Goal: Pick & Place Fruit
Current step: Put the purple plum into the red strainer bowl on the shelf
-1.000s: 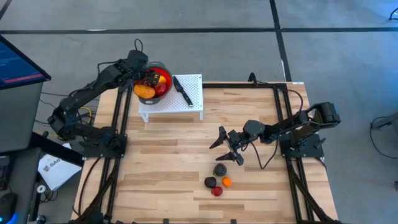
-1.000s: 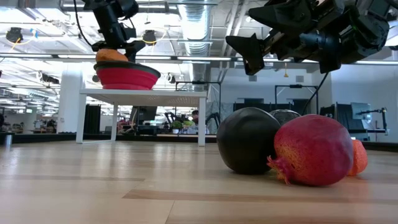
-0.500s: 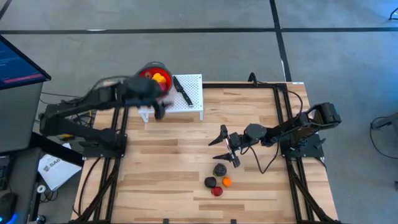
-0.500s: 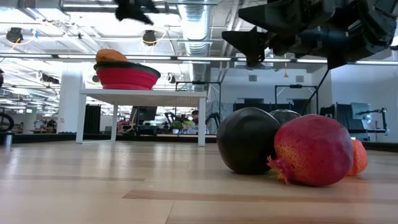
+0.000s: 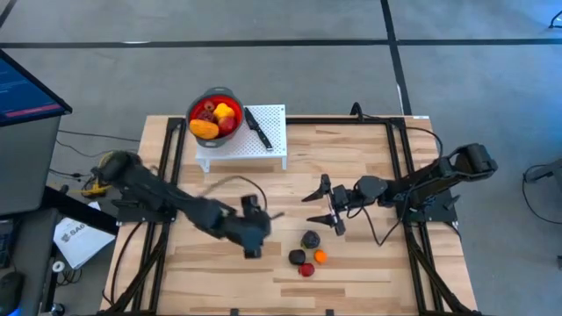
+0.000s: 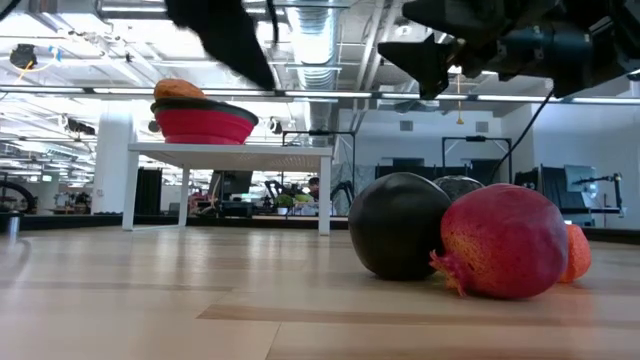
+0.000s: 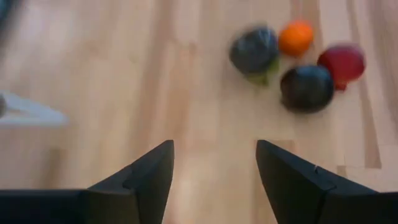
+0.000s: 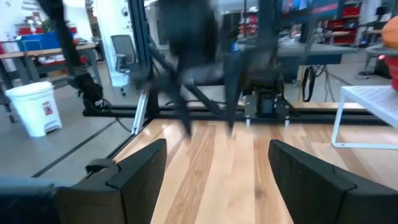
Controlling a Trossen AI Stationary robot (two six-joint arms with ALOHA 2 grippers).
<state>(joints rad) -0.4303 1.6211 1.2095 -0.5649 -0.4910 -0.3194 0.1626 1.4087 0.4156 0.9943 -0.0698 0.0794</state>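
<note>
Reaching with open, empty fingers, the left gripper (image 5: pixel 255 230) hangs just beside four loose fruits (image 5: pixel 307 254) awaiting the red bowl (image 5: pixel 214 114); the right gripper (image 5: pixel 327 205) hovers open nearby.

The left gripper (image 5: pixel 253 230) swings away from the red bowl (image 5: pixel 213 98) on the white stand at the table's far edge, down over the table's middle, jaws apart, just beside the four fruits (image 5: pixel 307 255) near the front edge. The right gripper (image 5: pixel 328 203) edges slightly rightward.
</note>
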